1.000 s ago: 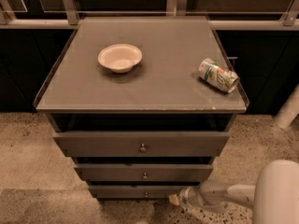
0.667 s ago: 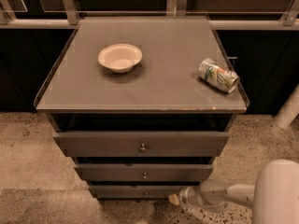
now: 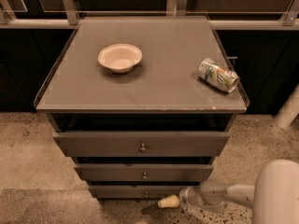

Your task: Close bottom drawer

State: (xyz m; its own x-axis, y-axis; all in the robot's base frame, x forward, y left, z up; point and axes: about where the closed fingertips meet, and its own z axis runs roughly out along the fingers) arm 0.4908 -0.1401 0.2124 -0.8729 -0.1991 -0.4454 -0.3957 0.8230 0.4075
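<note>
Little has shifted: my tool [image 3: 169, 201] hangs at bottom centre, just beside the bottom drawer [image 3: 119, 190], so the push looks pending; its width I cannot tell.

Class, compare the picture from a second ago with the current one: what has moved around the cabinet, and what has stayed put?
How wide the gripper is open, and whether that has changed, I cannot tell. The end effector is low by the floor, just in front of the right end of the bottom drawer, where it was before. The bowl and the can lie on the cabinet top as before.
</note>
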